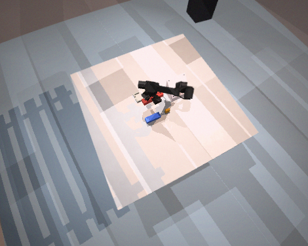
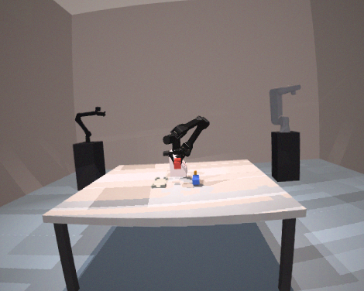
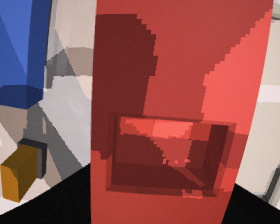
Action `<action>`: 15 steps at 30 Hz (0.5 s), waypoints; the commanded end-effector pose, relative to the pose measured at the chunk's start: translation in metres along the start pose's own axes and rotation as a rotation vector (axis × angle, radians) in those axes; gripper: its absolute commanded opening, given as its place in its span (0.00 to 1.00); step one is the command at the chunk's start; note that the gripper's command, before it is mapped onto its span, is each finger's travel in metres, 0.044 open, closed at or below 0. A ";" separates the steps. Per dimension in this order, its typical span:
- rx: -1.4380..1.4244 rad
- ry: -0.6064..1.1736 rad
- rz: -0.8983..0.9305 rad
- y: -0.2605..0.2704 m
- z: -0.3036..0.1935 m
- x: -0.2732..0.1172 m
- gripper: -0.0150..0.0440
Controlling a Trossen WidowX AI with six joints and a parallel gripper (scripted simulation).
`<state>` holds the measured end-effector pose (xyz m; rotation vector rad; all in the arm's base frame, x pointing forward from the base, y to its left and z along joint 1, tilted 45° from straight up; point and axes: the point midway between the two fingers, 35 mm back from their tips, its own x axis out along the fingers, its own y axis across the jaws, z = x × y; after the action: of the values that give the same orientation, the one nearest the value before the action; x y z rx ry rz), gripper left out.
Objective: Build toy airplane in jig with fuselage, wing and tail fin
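- Tabletop (image 1: pixel 186 140) (image 2: pixel 173 219) (image 3: pixel 70 25), pale and square-cornered, has its front edge closest in the exterior view, with two dark legs (image 2: pixel 66 255) (image 2: pixel 286 251) below it.
- The pale jig (image 1: pixel 137 97) (image 2: pixel 159 182) sits on the tabletop, to the left of the blue wing in the exterior view. The fuselage is out of its cradle.
- The blue wing (image 1: pixel 153 118) (image 2: pixel 196 179) (image 3: pixel 22 50) lies on the tabletop, apart from the fuselage.
- Just behind the wing, the small orange tail fin (image 1: pixel 167 110) (image 2: pixel 195 172) (image 3: pixel 19 172) rests separately; a dark piece shows at one side of it in the wrist view.
- The red fuselage (image 1: pixel 147 101) (image 2: pixel 177 163) (image 3: pixel 175 75) hangs above the tabletop, and its rectangular socket (image 3: pixel 167 155) is vacant in the wrist view.
- The gripper (image 1: pixel 151 98) (image 2: pixel 177 159) (image 3: pixel 153 172) is closed on the fuselage, with a black finger on either side.
- Above and behind it, the black arm (image 1: pixel 166 89) (image 2: pixel 193 124) bends at a raised elbow.
- Well beyond the tabletop stand two black pedestals (image 1: pixel 204 2) (image 2: pixel 89 166) (image 2: pixel 285 155): the left one in the exterior view bears another black arm (image 2: pixel 83 124), the right one a grey arm (image 2: pixel 276 105).
- A plain brownish wall (image 2: pixel 193 57) closes off the back.
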<state>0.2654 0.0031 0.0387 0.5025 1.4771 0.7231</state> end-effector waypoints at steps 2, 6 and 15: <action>-0.011 -0.010 -0.008 0.000 0.001 -0.011 0.25; -0.007 -0.010 -0.009 -0.007 0.003 -0.008 0.25; 0.010 -0.011 -0.011 -0.033 0.006 0.003 0.25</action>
<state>0.2711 -0.0109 0.0194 0.5147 1.4831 0.7122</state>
